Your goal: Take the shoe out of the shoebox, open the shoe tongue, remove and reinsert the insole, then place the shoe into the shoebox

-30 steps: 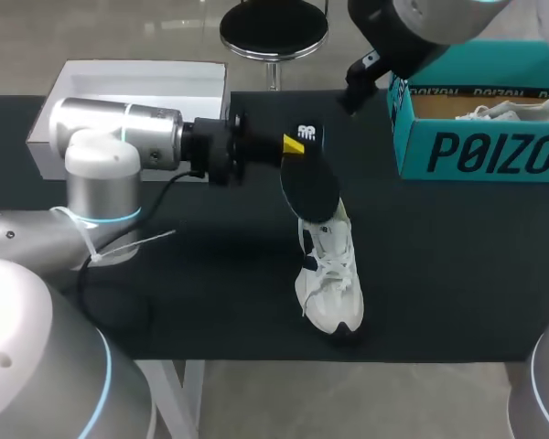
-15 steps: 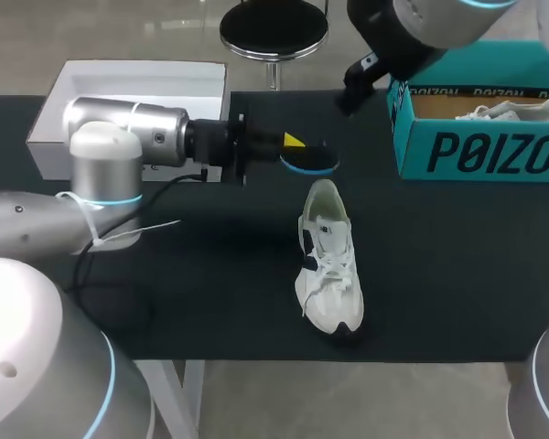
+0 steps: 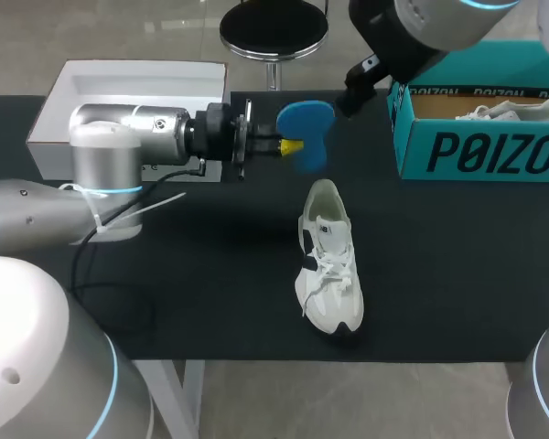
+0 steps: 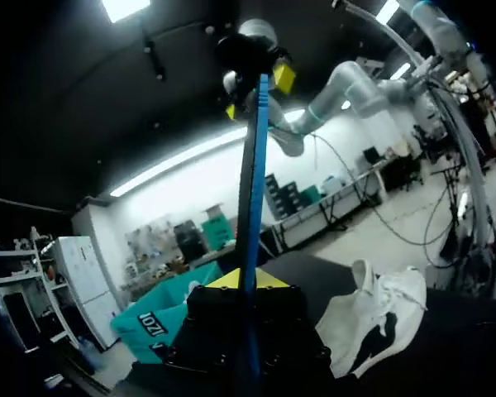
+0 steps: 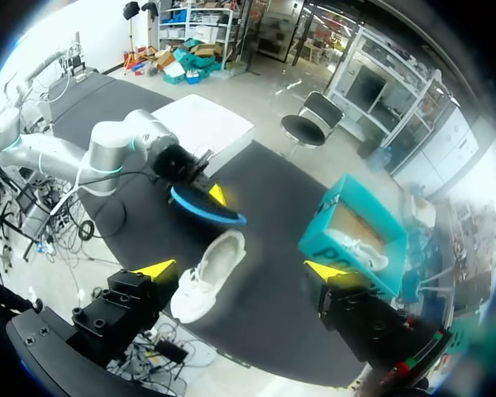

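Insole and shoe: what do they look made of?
Insole: likely foam, matte, blue on one face and dark on the other; thin when seen edge-on in the left wrist view. Shoe: white textile or mesh upper, probably synthetic, with cloth laces; exact fabric unclear.

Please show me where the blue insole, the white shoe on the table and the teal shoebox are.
blue insole (image 3: pixel 309 121): head view, on its wide blue face.
white shoe (image 3: pixel 329 273): head view, on its laces.
teal shoebox (image 3: pixel 480 151): head view, on its front wall.
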{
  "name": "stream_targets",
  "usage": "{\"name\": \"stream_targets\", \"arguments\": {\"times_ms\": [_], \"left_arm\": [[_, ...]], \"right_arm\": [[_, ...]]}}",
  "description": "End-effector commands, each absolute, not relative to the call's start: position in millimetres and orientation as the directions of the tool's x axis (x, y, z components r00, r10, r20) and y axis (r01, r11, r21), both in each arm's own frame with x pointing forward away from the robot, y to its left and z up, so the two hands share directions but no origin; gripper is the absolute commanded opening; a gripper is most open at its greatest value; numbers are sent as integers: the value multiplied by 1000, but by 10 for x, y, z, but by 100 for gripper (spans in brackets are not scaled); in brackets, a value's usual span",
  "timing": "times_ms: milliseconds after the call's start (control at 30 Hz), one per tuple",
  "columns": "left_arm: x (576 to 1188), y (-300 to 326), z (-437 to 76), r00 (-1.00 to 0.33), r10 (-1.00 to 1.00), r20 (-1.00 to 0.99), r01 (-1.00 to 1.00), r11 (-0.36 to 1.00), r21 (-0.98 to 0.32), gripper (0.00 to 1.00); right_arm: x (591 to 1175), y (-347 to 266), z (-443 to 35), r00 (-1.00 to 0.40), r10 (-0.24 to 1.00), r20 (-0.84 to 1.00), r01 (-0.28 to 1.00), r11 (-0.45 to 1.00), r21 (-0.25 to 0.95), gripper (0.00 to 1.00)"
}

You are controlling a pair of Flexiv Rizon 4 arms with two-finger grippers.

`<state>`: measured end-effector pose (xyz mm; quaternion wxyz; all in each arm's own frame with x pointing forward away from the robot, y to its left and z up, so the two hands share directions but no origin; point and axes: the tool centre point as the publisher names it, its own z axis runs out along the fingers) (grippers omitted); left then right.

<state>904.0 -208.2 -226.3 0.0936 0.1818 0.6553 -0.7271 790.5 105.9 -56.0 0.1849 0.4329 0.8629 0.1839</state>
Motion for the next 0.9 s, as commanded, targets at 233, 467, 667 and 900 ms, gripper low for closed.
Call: {"name": "stream_targets", "arguments": {"times_ms": [233, 467, 667, 900], "left_arm": [[9241, -2092, -2385, -938, 166, 305, -300, 51, -952, 0], [9217, -2108, -2383, -898, 202, 391, -388, 56, -920, 0], [9218, -2116, -2306, -887, 218, 406, -409, 35, -912, 0], [9260, -2111, -2171, -891, 226, 393, -402, 5, -916, 0]], "right_arm": [[7935, 1090, -599, -557, 816, -154, 677, 554, 485, 100], [7955, 1111, -638, -561, 814, -148, 672, 552, 493, 100], [7959, 1113, -641, -562, 814, -146, 668, 551, 500, 100], [7944, 1071, -592, -560, 814, -155, 661, 552, 508, 100]]}}
